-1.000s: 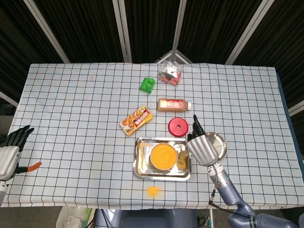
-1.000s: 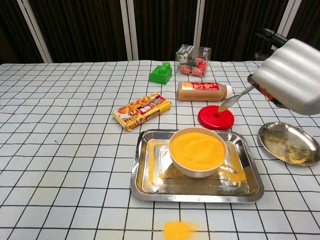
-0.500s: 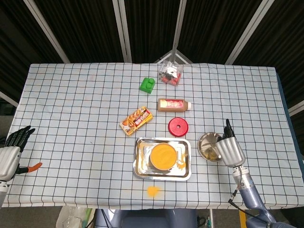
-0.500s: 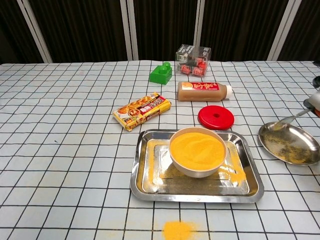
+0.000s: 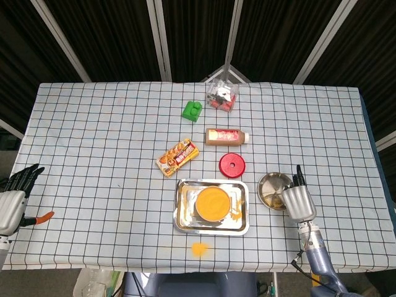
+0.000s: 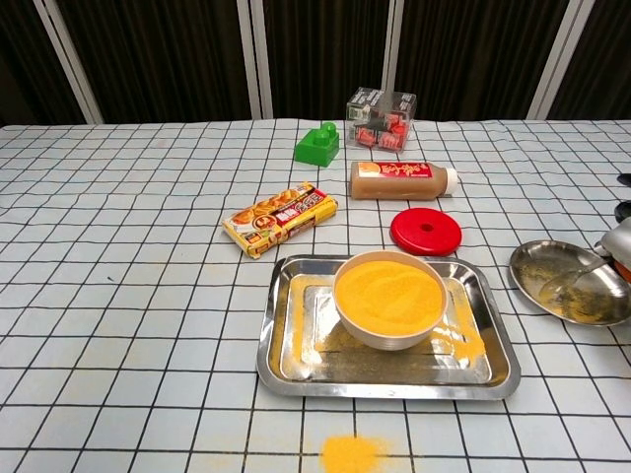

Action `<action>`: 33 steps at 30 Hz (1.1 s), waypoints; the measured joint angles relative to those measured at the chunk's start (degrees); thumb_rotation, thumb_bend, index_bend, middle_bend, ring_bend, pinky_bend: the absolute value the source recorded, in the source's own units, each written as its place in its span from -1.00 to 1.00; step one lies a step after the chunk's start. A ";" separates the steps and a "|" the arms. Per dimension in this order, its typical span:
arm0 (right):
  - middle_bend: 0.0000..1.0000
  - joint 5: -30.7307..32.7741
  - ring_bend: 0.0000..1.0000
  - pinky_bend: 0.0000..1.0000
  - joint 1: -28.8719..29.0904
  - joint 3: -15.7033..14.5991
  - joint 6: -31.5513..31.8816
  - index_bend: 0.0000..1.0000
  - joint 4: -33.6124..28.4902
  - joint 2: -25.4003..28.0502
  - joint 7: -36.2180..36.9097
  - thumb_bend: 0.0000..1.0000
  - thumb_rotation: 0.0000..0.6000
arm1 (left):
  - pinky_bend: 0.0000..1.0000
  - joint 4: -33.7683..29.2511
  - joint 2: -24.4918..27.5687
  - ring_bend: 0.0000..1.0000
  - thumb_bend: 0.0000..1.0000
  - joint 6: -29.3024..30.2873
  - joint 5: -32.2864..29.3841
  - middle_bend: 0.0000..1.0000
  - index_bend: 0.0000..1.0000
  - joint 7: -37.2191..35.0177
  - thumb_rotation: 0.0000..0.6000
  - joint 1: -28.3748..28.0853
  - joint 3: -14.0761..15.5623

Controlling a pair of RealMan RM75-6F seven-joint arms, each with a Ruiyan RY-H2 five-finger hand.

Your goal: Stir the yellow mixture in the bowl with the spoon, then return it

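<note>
Spoon [image 6: 582, 280] now lies low in the small dish [image 6: 552, 266] at 3 o'clock of the tray [image 6: 296, 370]; a second ago it hung above the red lid [image 6: 425, 232], half a second ago its tip was just reaching the dish. Right hand [image 5: 297, 201] has dropped to the dish's 4 o'clock edge and looks still wrapped on the handle, though the grip itself is hard to make out. Bowl [image 6: 387, 299] sits mid-tray, yellow mix level, powder spilled on tray and on the surface at 6 o'clock. Likely stirring done, return nearly finished, release left. Left hand [image 5: 13, 198] idle at far 9 o'clock, fingers apart, holding nothing.
</note>
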 measured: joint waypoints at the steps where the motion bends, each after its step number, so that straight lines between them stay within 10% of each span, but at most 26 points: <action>1: -0.02 0.36 -0.54 -1.00 0.01 0.10 -0.19 0.21 0.30 -0.30 -0.27 0.53 1.00 | -1.00 -0.01 0.01 -1.00 -0.99 -0.03 -0.02 -1.00 -1.00 -0.01 1.00 -0.01 0.00; 19: -0.72 5.73 -1.00 -1.00 -0.45 2.36 -0.17 -0.82 -1.83 -0.04 -6.02 0.12 1.00 | -1.00 -0.15 0.05 -1.00 -0.99 -0.13 -0.12 -1.00 -1.00 0.02 1.00 -0.01 -0.02; 33: -0.97 5.04 -1.00 -1.00 -2.25 2.83 2.47 -0.99 -12.49 10.26 3.05 -0.15 1.00 | -1.00 1.14 0.09 -1.00 -0.99 1.12 2.30 -1.00 -1.00 1.84 1.00 0.16 0.61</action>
